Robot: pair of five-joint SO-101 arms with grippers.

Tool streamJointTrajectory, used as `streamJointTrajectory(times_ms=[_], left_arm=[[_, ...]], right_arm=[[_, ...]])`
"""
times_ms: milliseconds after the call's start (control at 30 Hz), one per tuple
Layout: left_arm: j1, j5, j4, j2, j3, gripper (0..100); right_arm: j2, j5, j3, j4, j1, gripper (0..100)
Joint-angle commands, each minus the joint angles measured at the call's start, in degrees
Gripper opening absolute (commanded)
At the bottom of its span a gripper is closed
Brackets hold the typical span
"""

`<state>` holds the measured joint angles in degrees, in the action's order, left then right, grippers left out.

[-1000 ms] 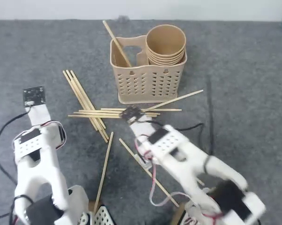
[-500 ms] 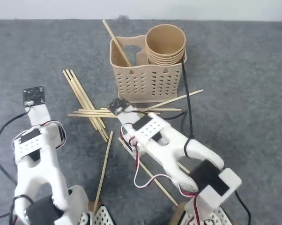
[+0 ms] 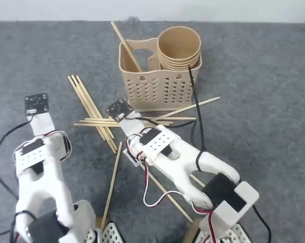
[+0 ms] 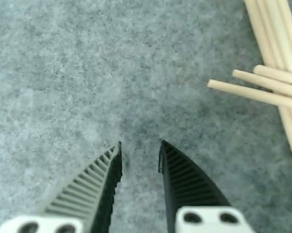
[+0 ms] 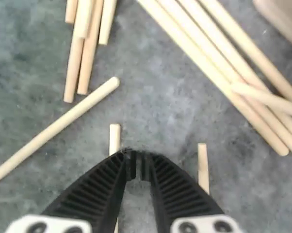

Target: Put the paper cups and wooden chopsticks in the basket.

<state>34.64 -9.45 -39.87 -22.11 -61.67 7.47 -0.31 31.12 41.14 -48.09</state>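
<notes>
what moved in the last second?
Right arm swung to its left and a bit forward over the loose chopsticks, jaws shut and empty; its black cable now crosses the basket front. Left arm, basket, paper cups and chopsticks stayed put.

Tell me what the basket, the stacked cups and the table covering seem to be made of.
Basket: likely moulded plastic, matte beige, with regular slot perforations and a cut-out handle. Cups: brown kraft-looking paper, matte, with thin rolled rims nested together. Table covering: seems to be felt or short-pile carpet, grey, with a fuzzy mottled texture.
</notes>
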Motion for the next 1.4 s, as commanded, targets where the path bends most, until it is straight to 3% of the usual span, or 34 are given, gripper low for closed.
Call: streamJointTrajectory(times_ms=[0,100,367,733,1033,1367], left_arm=[[-0.2,0.1,0.8,-2.5,1.4,12],[-0.3,0.1,1.4,-2.5,1.4,12],[-0.3,0.1,1.4,-2.5,1.4,12],[-0.3,0.1,1.5,-2.5,1.4,12],[-0.3,0.1,1.5,-2.5,1.4,12],[-0.3,0.1,1.5,-2.5,1.4,12]], right_arm=[[-1.1,0.3,-0.4,-0.7,-0.4,14.9],[-1.9,0.3,-0.2,0.0,-0.4,16.9],[-7.6,0.2,-1.1,5.5,-5.1,8.2],[-1.5,0.2,-0.8,1.9,-5.4,8.0],[-9.6,0.1,-0.1,6.9,-8.6,8.0],[-0.3,0.1,1.1,-1.7,-8.0,7.6]])
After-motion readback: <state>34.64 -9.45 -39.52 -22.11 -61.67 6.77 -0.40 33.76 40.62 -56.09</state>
